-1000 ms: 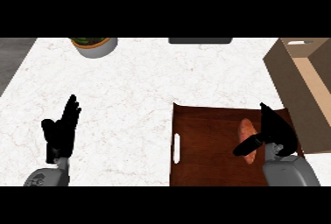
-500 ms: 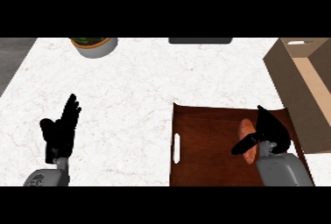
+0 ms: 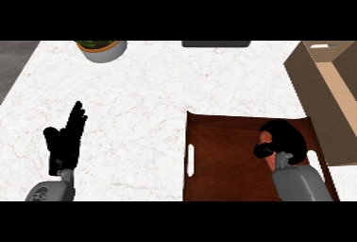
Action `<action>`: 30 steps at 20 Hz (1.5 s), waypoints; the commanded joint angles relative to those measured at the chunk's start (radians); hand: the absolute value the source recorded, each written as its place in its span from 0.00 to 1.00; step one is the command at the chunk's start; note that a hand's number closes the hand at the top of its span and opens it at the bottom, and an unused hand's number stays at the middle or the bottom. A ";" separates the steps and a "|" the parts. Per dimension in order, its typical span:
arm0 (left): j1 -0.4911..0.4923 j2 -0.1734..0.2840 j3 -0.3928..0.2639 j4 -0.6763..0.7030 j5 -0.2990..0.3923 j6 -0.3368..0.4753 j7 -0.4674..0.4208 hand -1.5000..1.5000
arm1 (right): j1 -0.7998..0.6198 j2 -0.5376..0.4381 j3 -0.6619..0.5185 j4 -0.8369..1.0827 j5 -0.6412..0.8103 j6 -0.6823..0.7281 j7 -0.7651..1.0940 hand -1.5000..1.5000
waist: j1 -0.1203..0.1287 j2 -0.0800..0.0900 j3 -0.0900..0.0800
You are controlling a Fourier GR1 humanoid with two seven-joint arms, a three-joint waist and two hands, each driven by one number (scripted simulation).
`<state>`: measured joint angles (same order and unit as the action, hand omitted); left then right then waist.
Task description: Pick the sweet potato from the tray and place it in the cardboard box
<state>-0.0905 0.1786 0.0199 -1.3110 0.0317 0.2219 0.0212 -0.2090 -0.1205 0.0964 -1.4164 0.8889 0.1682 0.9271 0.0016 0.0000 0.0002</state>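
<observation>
A dark brown tray [image 3: 223, 160] lies on the white counter at the lower right. The orange sweet potato [image 3: 269, 162] lies on the tray's right half, and only slivers of it show from under my right hand [image 3: 284, 136]. That hand bends down over it, fingers curled round it and thumb at its left side. The open cardboard box [image 3: 326, 90] stands just right of the tray, at the counter's right edge. My left hand [image 3: 64, 142] rests open at the lower left, fingers up, far from the tray.
A grey pot with a green plant [image 3: 102, 49] stands at the back left. A flat dark object [image 3: 215, 43] lies at the back edge. The tray has white handle slots [image 3: 190, 159] on its left and right sides.
My right hand has moved left over the sweet potato and its straight fingers have curled down round it. The left hand has not moved.
</observation>
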 commanded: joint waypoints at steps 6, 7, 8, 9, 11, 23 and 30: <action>0.025 -0.005 0.006 -0.063 -0.024 -0.009 0.043 0.50 | -0.152 0.003 -0.053 0.217 0.094 -0.124 -0.042 1.00 | 0.007 0.001 0.000; 0.064 0.006 0.009 -0.041 -0.012 -0.038 -0.016 0.50 | -0.258 0.028 -0.077 0.208 0.097 -0.075 0.085 1.00 | 0.018 0.002 0.000; 0.000 -0.012 0.001 -0.034 -0.009 -0.030 0.014 0.50 | -0.320 0.068 -0.083 0.320 0.137 -0.136 0.131 1.00 | 0.029 0.007 0.000; 0.030 -0.030 -0.028 -0.050 -0.038 -0.007 0.014 0.50 | -0.344 0.115 -0.064 0.328 0.168 -0.186 0.233 1.00 | 0.043 0.009 0.000; -0.021 -0.037 -0.036 -0.030 -0.041 -0.010 0.016 0.50 | -0.459 0.117 -0.136 0.404 0.173 -0.213 0.334 1.00 | 0.068 0.020 0.000; -0.047 -0.022 0.012 0.029 -0.024 -0.014 0.013 0.50 | -0.869 0.096 -0.192 0.727 0.380 -0.267 0.352 1.00 | 0.025 0.006 -0.001; 0.037 -0.033 -0.015 -0.034 -0.032 -0.025 -0.009 0.50 | -1.024 0.033 -0.215 0.729 0.495 -0.272 0.411 1.00 | 0.032 0.001 -0.001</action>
<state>-0.1010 0.1599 0.0288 -1.3065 0.0095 0.1970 0.0182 -1.1385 -0.0624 -0.1084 -0.6974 1.3281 -0.0884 1.1469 0.0294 0.0039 -0.0010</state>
